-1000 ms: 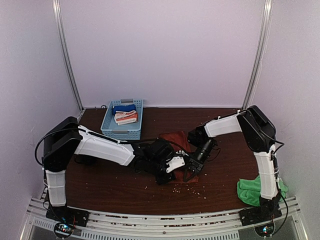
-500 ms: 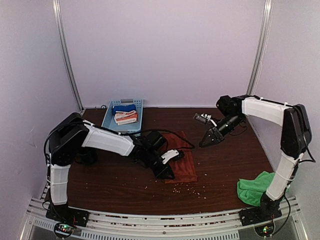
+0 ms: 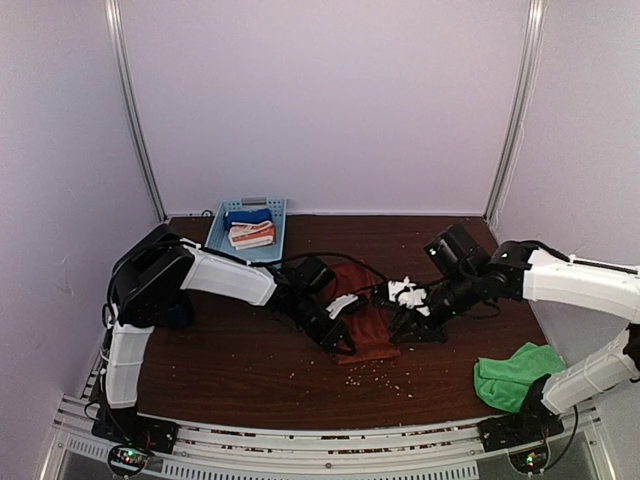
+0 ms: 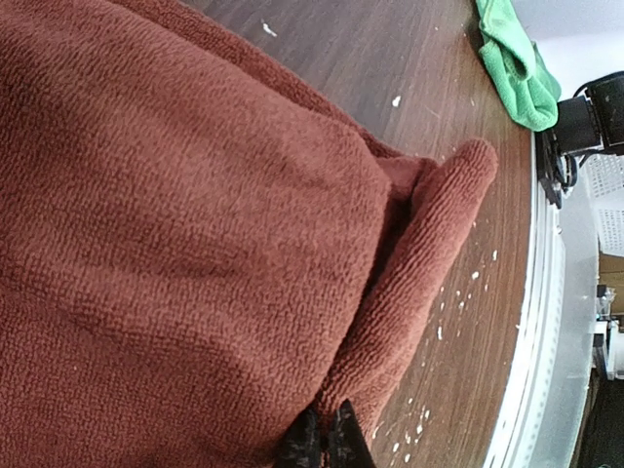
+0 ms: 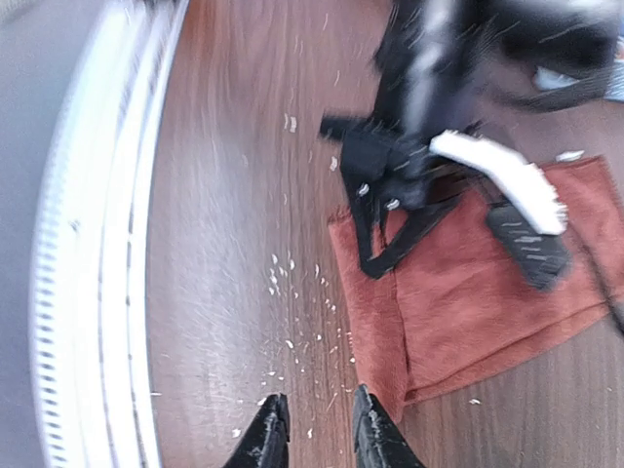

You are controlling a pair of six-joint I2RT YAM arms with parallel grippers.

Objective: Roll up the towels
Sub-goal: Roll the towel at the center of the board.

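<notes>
Just swung back from the upper right of the overhead frame — right gripper, now raised beside the rust towel at centre, fingers slightly apart and holding nothing. Still down on it, left gripper, pressed together on the folded lower edge. Means both ends nearly manned for rolling — not yet begun, by the look. At lower right, green towel bunched, untouched.

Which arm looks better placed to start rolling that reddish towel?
Left, most likely: the left tool is shut on the rust towel at its folded edge, while the right tool hangs open over the table beside it.
</notes>
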